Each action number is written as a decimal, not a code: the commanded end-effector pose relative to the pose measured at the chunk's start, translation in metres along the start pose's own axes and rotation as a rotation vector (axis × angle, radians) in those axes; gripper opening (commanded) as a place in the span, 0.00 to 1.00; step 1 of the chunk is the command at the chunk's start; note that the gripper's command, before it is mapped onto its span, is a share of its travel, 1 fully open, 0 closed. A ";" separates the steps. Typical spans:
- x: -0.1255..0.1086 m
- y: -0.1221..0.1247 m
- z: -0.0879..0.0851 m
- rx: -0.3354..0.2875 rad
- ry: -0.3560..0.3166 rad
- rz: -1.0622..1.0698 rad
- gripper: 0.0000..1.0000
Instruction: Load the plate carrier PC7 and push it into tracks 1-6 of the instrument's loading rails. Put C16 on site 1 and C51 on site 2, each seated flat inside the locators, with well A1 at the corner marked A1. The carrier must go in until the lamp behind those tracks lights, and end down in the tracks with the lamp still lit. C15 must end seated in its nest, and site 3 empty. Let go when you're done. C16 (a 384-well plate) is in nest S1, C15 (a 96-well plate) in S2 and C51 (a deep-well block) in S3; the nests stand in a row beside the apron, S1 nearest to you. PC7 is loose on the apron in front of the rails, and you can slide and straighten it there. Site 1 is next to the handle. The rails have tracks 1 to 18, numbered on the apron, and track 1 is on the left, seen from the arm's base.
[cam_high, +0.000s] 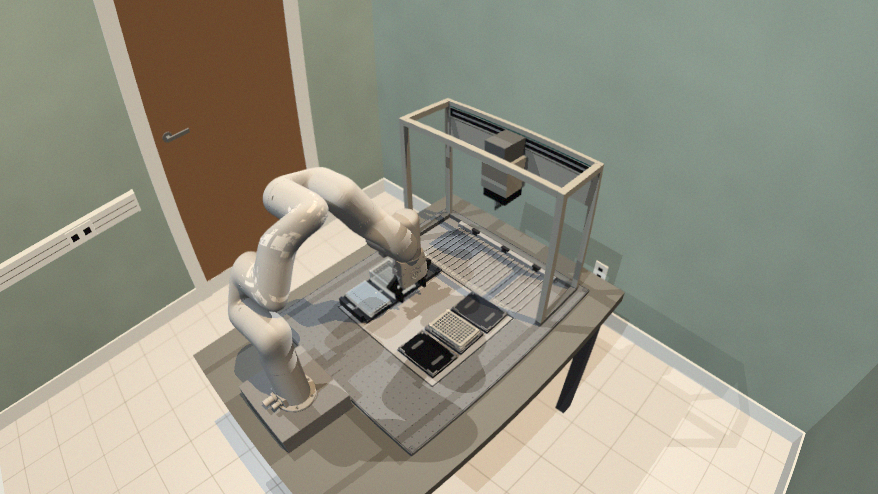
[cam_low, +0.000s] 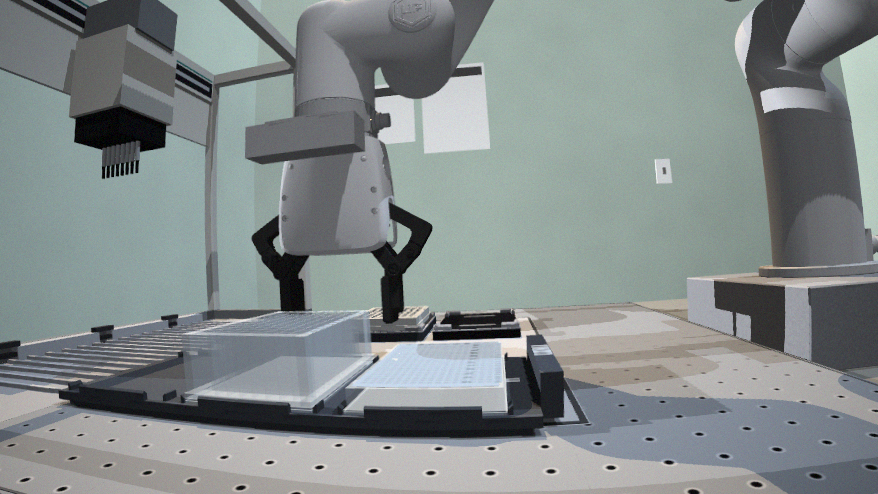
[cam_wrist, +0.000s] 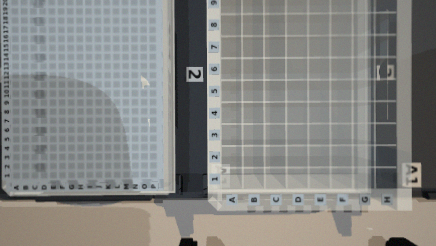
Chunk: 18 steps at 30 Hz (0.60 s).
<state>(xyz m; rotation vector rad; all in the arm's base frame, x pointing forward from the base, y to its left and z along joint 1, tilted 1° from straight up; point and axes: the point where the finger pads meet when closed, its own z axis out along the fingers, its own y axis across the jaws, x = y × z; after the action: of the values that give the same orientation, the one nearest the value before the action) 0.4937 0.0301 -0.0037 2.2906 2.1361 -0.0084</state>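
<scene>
Your jaws (cam_low: 341, 307) are spread wide and hold nothing. Below them the loaded carrier (cam_low: 294, 412) sits on the tabletop, short of the rails (cam_high: 485, 264). Grip its handle (cam_low: 545, 380) squarely, then push straight in.

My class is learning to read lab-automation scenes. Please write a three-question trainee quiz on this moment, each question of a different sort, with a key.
1. True or false: the gripper is shut on the deep-well block.
2. Which plate lies on the carrier next to its handle? A) 384-well plate B) 96-well plate C) none
3. Fill in: the site number printed between the two loaded plates, seen by the wrist camera, is ___.

Key: 1 false; 2 A; 3 2.
</scene>
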 end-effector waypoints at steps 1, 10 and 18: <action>0.000 0.001 -0.008 -0.004 0.001 0.000 1.00; 0.000 0.001 -0.020 -0.004 0.001 0.000 1.00; 0.000 0.001 -0.033 -0.004 0.001 0.000 1.00</action>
<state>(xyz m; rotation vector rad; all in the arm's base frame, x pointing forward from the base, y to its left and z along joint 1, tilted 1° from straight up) 0.4936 0.0304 0.0230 2.2906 2.1360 -0.0084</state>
